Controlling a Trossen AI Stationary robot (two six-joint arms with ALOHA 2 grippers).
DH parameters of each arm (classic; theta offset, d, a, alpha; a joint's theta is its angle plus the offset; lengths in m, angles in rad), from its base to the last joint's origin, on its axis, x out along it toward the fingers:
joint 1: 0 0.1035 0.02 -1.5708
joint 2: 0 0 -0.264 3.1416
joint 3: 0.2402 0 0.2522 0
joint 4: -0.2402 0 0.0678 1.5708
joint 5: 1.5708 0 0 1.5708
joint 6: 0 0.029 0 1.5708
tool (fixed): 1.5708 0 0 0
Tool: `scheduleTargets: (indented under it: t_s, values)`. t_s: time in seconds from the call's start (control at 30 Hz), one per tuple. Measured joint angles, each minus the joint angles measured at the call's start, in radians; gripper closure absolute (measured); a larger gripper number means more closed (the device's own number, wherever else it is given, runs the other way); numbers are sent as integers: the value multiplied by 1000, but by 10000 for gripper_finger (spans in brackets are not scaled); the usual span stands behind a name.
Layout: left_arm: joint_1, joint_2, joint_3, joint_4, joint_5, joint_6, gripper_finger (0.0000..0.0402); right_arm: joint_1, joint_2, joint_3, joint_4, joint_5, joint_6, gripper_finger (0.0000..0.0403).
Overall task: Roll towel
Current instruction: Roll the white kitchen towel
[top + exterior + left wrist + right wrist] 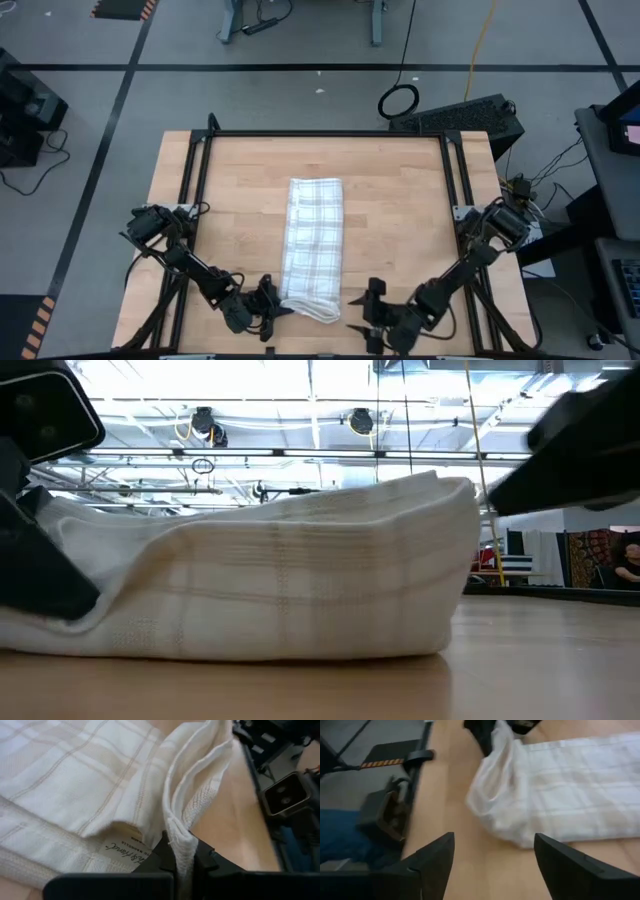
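The towel, white with a grey-tan plaid grid, lies folded into a long narrow strip down the middle of the wooden table, running from far to near. Its near end bulges up off the wood in a loose hump. A small white tag shows at its edge. My left gripper is at the towel's near left corner, shut on the cloth. My right gripper stands open just right of the near end, and its fingers are short of the towel, with nothing between them. My left gripper pinches a bunched fold at the towel's near end between its two fingers, several layers thick, beside the tag. The fingers come from the table's left side, slanting down. The pinched fold rises from the fingers, while the rest of the strip lies flat on the table.
A black frame runs along the table's far edge and down both sides. Bare wood lies left and right of the strip. The table's near edge is close behind both grippers. A dark box sits beyond the far right corner.
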Motion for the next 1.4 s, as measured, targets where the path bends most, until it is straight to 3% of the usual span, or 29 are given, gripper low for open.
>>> scheduleTargets:
  t_s: [0.43,0.6,0.8,0.97,1.03,1.13,1.4]
  values:
    - [4,0,0,55,13,11,387,-24,209,1,398,108,-334,134]
    - [5,0,0,52,17,11,387,-47,257,22,481,130,-416,156]
    - [9,0,0,59,17,-33,388,-73,273,37,494,121,-414,239]
    - [9,0,0,58,12,-52,384,-84,273,37,484,96,-314,357]
    - [9,0,0,60,-10,-45,373,-94,273,38,475,72,-271,388]
    - [6,0,0,59,-29,1,344,-106,273,38,470,68,-186,383]
    - [-18,0,0,56,-32,57,209,-134,273,38,465,68,-40,397]
